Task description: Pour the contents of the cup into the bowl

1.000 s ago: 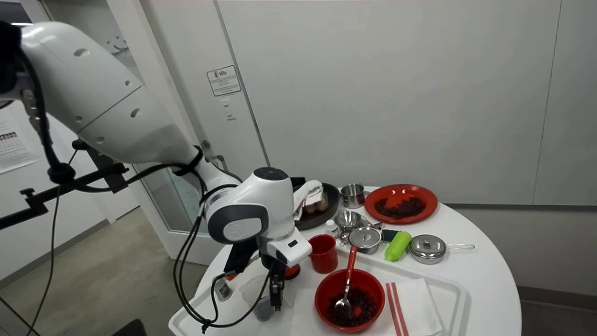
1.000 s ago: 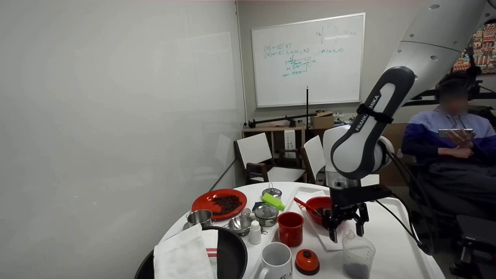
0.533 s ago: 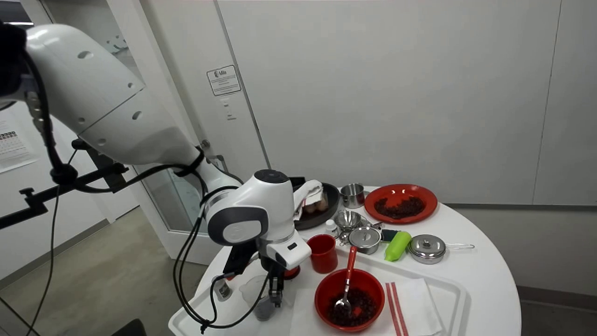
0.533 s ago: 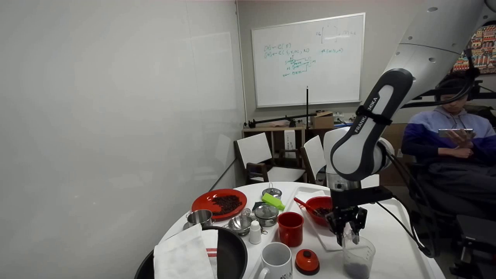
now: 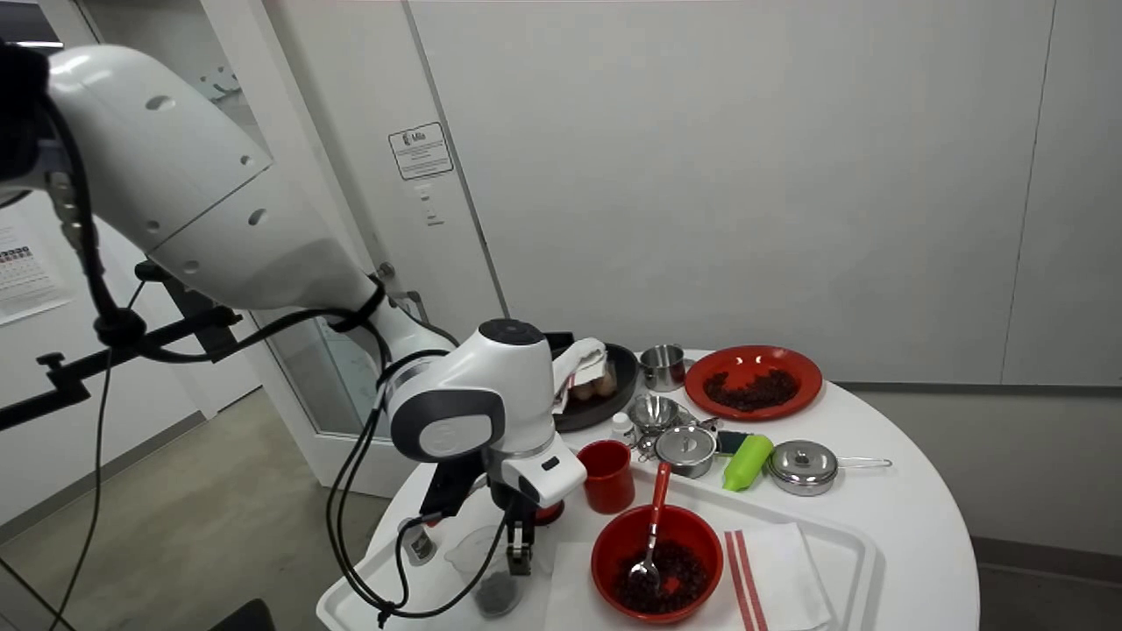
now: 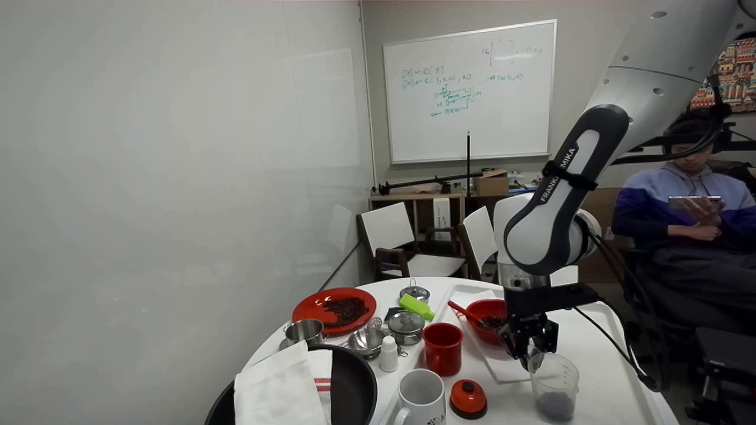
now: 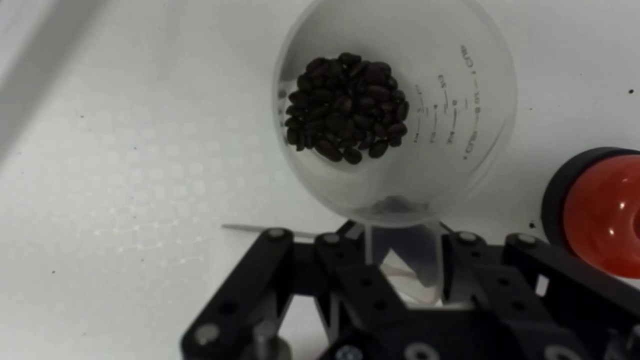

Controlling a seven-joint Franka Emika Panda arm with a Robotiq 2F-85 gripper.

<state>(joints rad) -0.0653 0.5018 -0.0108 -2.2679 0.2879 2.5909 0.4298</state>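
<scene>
"As your gripper (image 7: 399, 240) is clamped on the handle (image 7: 407, 246) of the clear measuring cup (image 7: 435, 165), with the jaws at both sides of it, you have a good place of hold."

"And where is this cup?"

"In an exterior view it is at the left part of the white tray (image 5: 846, 543), to the left of the red bowl (image 5: 692, 531). Its base touches the tray."

"How will it handle for you?"

"Probably light, because only a small heap of dark beans (image 7: 347, 107) lies at the bottom. It seems to be smooth, rather stiff plastic, so it may turn between the jaws when you tilt it. The handle is better for you than the wide, slippery wall."

"What about the spoon (image 5: 656, 519) in the bowl?"

"It leans toward the far rim, and you could knock it. Better you pour slowly, over the left rim."
</scene>
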